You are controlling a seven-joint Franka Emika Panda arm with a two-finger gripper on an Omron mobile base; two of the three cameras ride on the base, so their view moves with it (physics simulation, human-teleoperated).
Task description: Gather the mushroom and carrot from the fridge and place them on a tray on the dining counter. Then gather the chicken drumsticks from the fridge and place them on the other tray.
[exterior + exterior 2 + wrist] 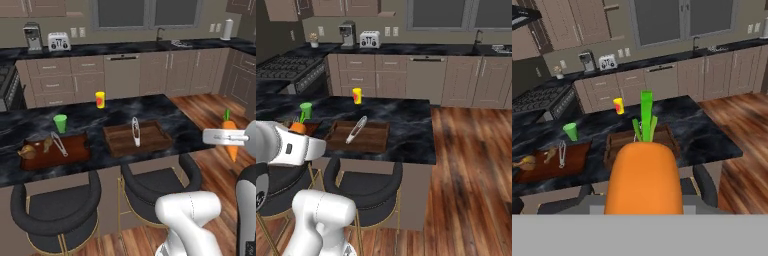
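My gripper (pixel 227 136) is shut on the carrot (pixel 232 150), bright orange with its green top pointing up, held in the air off the right end of the dining counter (pixel 150 107). The hand view looks past the carrot (pixel 644 175) at the counter. Two trays lie on the marble: a reddish one (pixel 75 150) at the left and a darker wooden one (pixel 150 139) in the middle, each with metal tongs. On the reddish tray a small brown piece (pixel 47 144) looks like the mushroom, beside a tan rounded lump (pixel 27 151). The fridge and the chicken drumsticks are out of view.
A green cup (pixel 60 122) and a yellow bottle (pixel 100 99) stand on the counter behind the trays. Two black stools (pixel 160 182) sit against its near side. Wood floor (pixel 471 165) spreads to the right. Cabinets, a stove (pixel 291 67) and a toaster line the back.
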